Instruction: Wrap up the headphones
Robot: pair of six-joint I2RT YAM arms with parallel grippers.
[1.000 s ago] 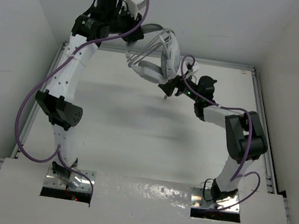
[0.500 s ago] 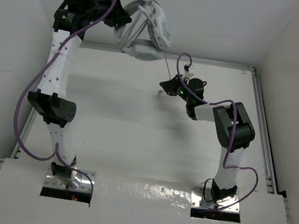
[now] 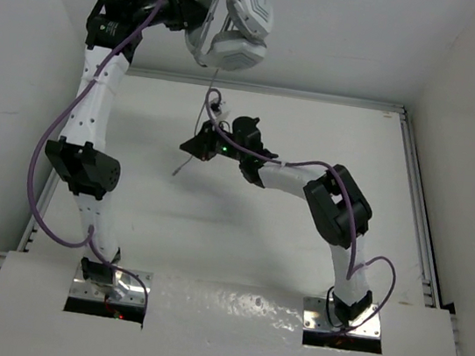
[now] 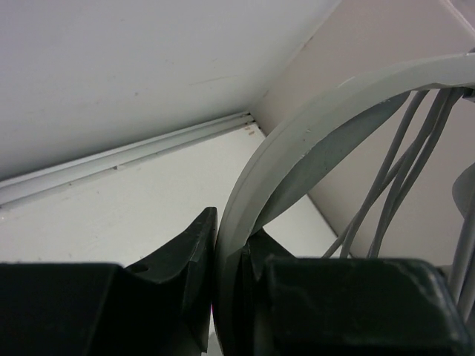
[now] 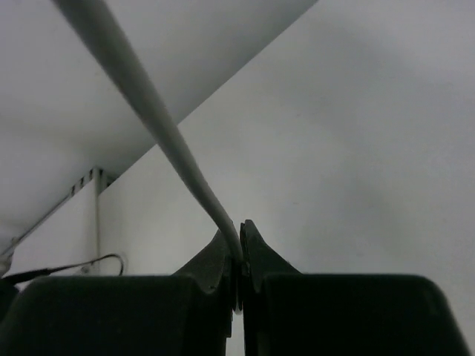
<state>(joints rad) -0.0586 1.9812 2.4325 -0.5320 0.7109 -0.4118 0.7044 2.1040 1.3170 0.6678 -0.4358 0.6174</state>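
Headphones (image 3: 232, 25) are aloft at the far left, well above the bench (image 3: 238, 240) and close to the back wall.

Right hand (image 5: 239, 248) sits lower and nearer, over mid-bench. Its fingers are pinched fully together on the thin pale cable (image 5: 141, 96). The line runs up from it to the headset and a short tail hangs loose below; the plug is too small to make out.

Left hand (image 4: 230, 259) is clamped on the headband (image 4: 312, 122), edge-on between its two fingers. Several turns of that cable already cross the band's span.

Judgement:
- The headset looks light. The band is stiff and smooth, so it is the sound place to hold, though it could swivel in a narrow pinch.
- The cable is limp, slick and easily kinked. Best held near the free end under gentle tension.
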